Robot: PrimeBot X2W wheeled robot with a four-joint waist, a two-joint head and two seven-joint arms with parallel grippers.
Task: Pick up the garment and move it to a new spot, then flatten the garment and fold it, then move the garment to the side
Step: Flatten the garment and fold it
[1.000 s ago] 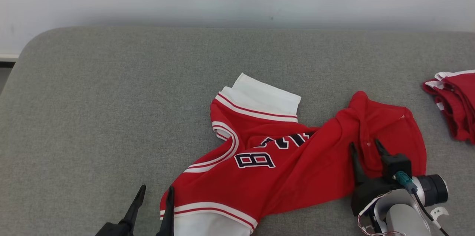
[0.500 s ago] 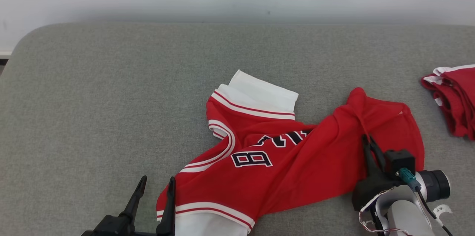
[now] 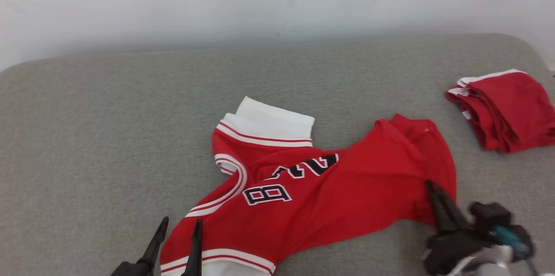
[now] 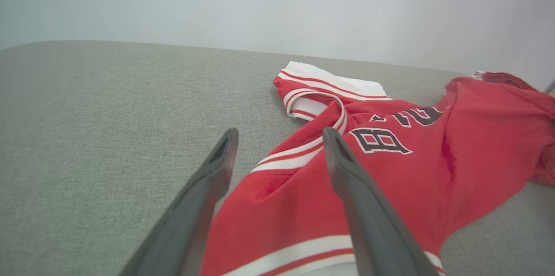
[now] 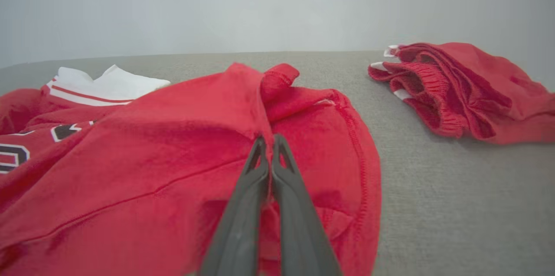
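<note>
From my head, I see the red garment [image 3: 329, 198] lying crumpled in the middle and lower part of the frame, on the grey table [image 3: 108, 137]. It has white bands and dark letters. My left claw [image 3: 181, 221] is at the bottom left, wide open, with one finger just at the garment's edge. My right claw [image 3: 431, 187] is at the bottom right, a bit blurry, pinched tight on the garment's right end. A pile of red clothes [image 3: 507, 111] sits at the far right, apart from the garment.

From my left wrist, my left claw [image 4: 281, 133] stands wide and holds nothing. The garment [image 4: 412, 180] fills the right half of the frame.

From my right wrist, my right claw [image 5: 269, 139] is in the bottom middle, squeezed on a fold of the garment [image 5: 151, 146]. The cloth rises to a ridge at the tips. The pile of red clothes [image 5: 468, 89] is at the upper right.
</note>
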